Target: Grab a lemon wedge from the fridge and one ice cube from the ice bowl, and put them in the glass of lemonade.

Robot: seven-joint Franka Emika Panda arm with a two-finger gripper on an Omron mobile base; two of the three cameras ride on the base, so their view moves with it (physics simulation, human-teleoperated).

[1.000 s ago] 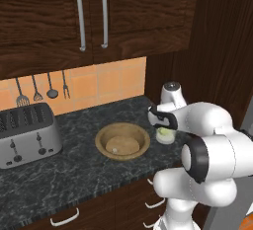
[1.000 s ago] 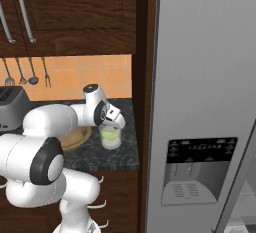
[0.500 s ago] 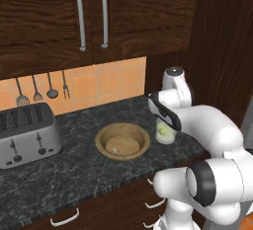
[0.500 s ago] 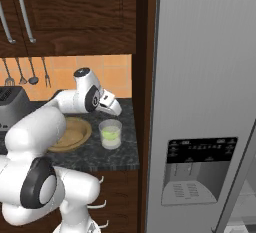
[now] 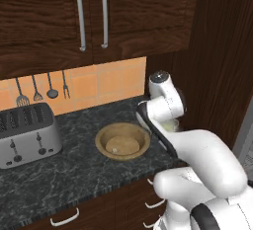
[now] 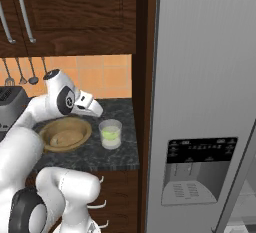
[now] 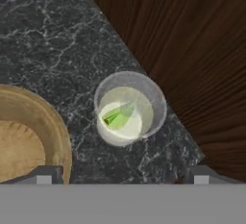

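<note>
Wedge seen in the glass of lemonade (image 7: 129, 107).
Gripper (image 7: 122, 172) is held above with jaws released, empty; ice bowl (image 7: 29, 131) sits beside for the cube.

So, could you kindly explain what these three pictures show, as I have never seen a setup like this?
It is a simulated kitchen with a white robot arm on a driving base. Two pictures come from cameras on the base, behind the arm to its left and right. The third looks down from the arm's hand, which is open and holds nothing. On the dark stone counter stand a silver toaster, a wooden ice bowl and a glass of lemonade with a green wedge in it. The grey fridge stands on the right.
</note>
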